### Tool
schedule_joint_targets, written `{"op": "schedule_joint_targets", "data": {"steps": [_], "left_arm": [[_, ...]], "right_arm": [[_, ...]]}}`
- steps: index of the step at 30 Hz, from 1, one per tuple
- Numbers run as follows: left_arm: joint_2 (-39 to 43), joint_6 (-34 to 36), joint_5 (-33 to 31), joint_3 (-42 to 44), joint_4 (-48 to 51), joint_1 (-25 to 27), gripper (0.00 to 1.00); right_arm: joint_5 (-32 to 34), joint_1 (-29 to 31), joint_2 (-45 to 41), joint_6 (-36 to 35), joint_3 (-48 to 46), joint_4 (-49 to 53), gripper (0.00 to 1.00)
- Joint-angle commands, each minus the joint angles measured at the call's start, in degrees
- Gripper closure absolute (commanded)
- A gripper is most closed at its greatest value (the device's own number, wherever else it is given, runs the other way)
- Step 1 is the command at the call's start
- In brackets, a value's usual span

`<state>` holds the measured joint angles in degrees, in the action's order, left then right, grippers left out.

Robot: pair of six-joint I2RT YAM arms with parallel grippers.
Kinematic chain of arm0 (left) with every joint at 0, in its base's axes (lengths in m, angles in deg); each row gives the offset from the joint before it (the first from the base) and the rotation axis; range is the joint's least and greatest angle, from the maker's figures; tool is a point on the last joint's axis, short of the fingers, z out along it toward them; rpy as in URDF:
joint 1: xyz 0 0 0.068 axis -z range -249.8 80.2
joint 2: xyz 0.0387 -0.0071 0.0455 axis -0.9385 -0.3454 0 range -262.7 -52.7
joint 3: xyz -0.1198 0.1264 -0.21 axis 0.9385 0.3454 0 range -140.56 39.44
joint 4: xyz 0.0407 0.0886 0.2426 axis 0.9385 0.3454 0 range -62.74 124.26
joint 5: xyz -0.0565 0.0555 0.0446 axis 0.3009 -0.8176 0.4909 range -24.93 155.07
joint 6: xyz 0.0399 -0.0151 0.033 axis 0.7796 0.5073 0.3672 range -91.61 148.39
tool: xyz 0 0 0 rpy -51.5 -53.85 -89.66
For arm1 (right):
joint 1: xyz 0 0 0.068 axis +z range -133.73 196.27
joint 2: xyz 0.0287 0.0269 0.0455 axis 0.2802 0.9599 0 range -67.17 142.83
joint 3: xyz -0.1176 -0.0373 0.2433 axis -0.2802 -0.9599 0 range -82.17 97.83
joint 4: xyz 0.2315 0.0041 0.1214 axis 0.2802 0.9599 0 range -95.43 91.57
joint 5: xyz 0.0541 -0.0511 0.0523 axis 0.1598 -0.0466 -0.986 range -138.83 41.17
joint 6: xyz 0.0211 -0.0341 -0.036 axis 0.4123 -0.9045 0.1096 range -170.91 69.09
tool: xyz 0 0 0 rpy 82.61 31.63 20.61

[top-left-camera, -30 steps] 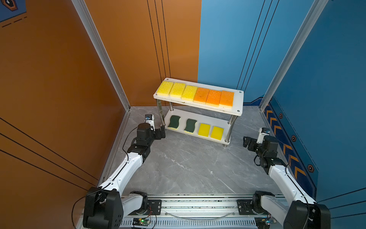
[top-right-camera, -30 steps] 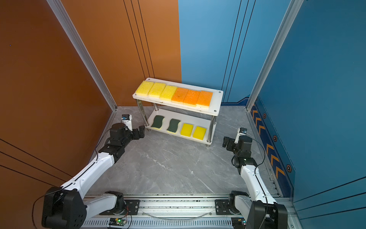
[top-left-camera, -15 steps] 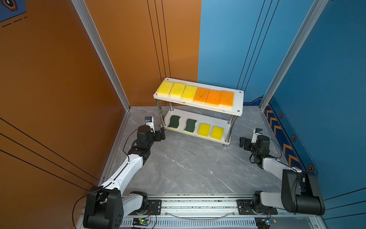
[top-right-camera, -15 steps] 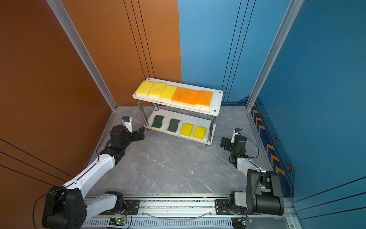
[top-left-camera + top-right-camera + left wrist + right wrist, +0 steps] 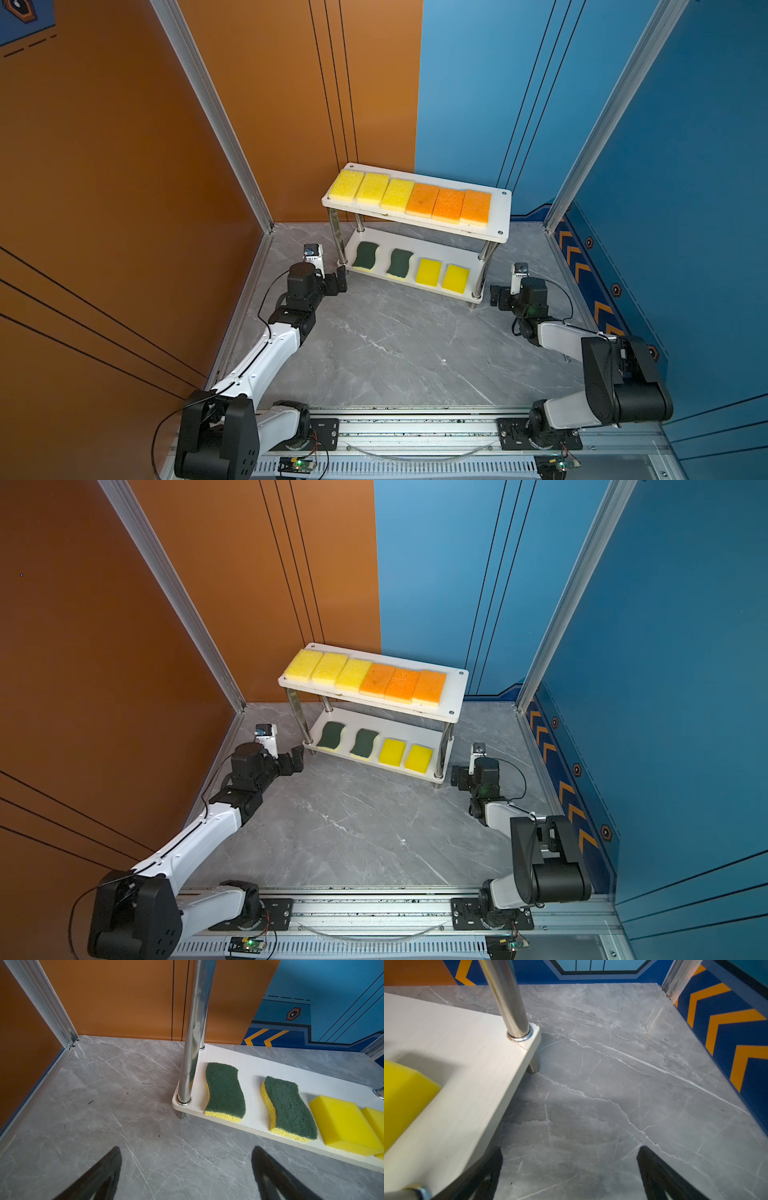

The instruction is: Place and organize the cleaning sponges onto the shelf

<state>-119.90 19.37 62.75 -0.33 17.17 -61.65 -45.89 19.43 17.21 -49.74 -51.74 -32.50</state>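
Both tools, left tool (image 5: pixel 338 279) and right tool (image 5: pixel 495 295), are held spread and empty beside the shelf (image 5: pixel 500 216), above the surface (image 5: pixel 395 345).

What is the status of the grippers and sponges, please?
Left gripper open, empty. Right gripper open, empty. Ten sponges on shelf, six up, four down. Nothing in the way.

My left fingers (image 5: pixel 338 279) are spread and empty, just beside the shelf's (image 5: pixel 500 216) lower front corner, nearest a green scouring pad (image 5: pixel 366 256). My right fingers (image 5: pixel 497 296) are spread too, close to the opposite front leg (image 5: pixel 482 274), beside a yellow sponge (image 5: pixel 456 277). Above both, six sponges line the top board, three yellow (image 5: pixel 372 189) and three orange (image 5: pixel 449 205).
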Motion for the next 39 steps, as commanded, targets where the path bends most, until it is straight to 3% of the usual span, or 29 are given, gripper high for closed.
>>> {"op": "schedule_joint_targets", "data": {"steps": [1, 10, 13, 16, 18, 31, 39], "left_arm": [[-0.58, -0.47, 0.44, -0.68, -0.99, -0.61, 0.02], [-1.62, -1.00, 0.86, -1.29, -1.25, -0.50, 0.02], [-1.53, -1.26, 1.00, -1.28, -1.32, -0.50, 0.02], [-1.31, -1.43, 1.01, -1.10, -1.31, -0.41, 0.02], [-1.23, -1.44, 0.84, -0.80, -1.58, -0.41, 0.02], [-0.43, 2.13, -1.36, -0.48, -1.50, -1.09, 0.02], [-4.90, 4.79, 0.18, -1.05, -3.38, -2.43, 0.02]], "right_arm": [[2.51, 1.56, 2.02, -2.83, 2.52, -1.38, 0.00], [4.94, 1.91, 1.75, -1.84, -0.54, -7.28, 0.00], [5.70, 0.84, 0.48, -0.38, -6.75, -16.97, 0.00], [2.50, -0.52, 5.05, 0.34, -11.92, -32.10, 0.00], [2.56, -0.35, 3.19, -0.07, -10.32, -25.83, 0.00], [0.86, -2.15, 4.28, 1.99, -9.21, -25.40, 0.00], [0.84, -2.19, 4.29, 1.99, -9.25, -25.40, 0.00]]}}
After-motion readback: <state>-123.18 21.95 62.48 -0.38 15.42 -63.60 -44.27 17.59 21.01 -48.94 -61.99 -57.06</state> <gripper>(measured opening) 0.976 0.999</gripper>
